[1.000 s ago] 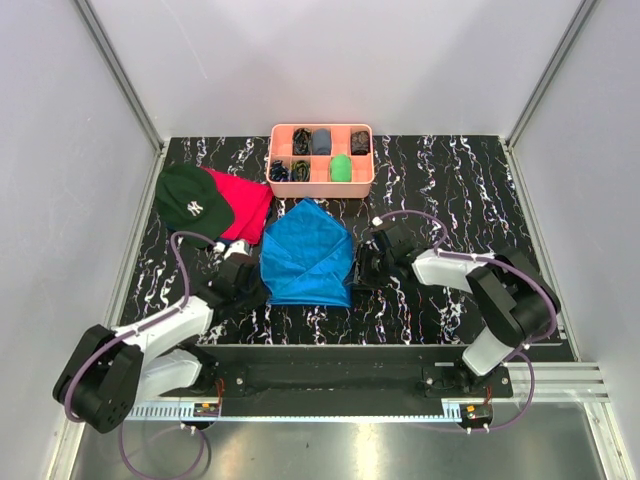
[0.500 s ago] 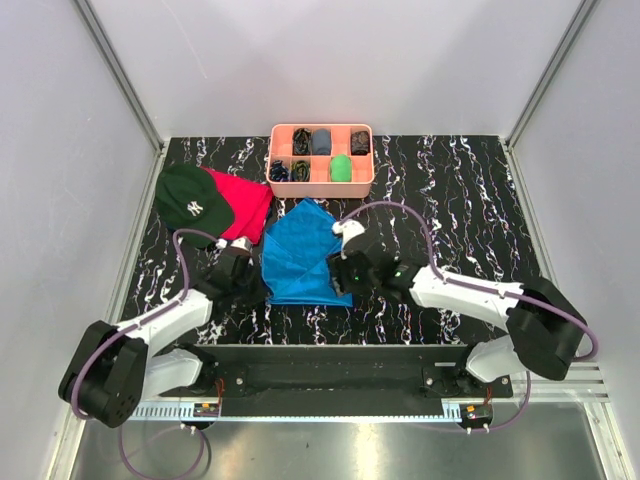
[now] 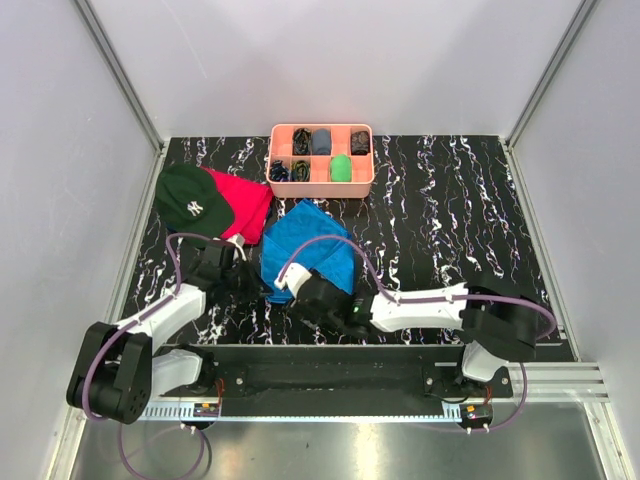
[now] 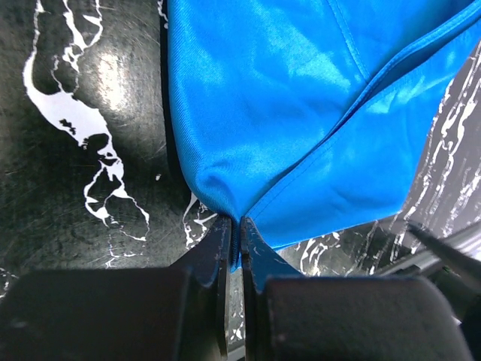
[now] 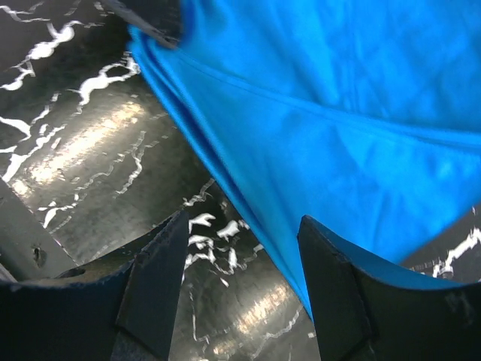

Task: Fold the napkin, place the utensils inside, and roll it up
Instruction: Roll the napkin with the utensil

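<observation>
The blue napkin (image 3: pixel 310 240) lies crumpled and partly folded on the black marbled table, in front of the pink tray. My left gripper (image 3: pixel 253 283) is at its near left corner; in the left wrist view the gripper (image 4: pixel 237 229) is shut on a pinch of the napkin's (image 4: pixel 301 98) edge. My right arm reaches across the napkin's front, with its gripper (image 3: pixel 290 288) at the same corner. In the right wrist view that gripper (image 5: pixel 242 233) is open, and the napkin's (image 5: pixel 338 90) hem runs between the fingers down to the right fingertip (image 5: pixel 323 248). The utensils are out of view.
The pink tray (image 3: pixel 272 150), its compartments holding small dark and green items, stands at the back centre. A dark green cap (image 3: pixel 190 200) lies on a red cloth (image 3: pixel 252 200) at the back left, close to the left arm. Grey walls enclose the table.
My right arm has swung left across the napkin's front to its near left corner, jaws opening wider. The left gripper has shut on the napkin's edge. The napkin lies much as before.
</observation>
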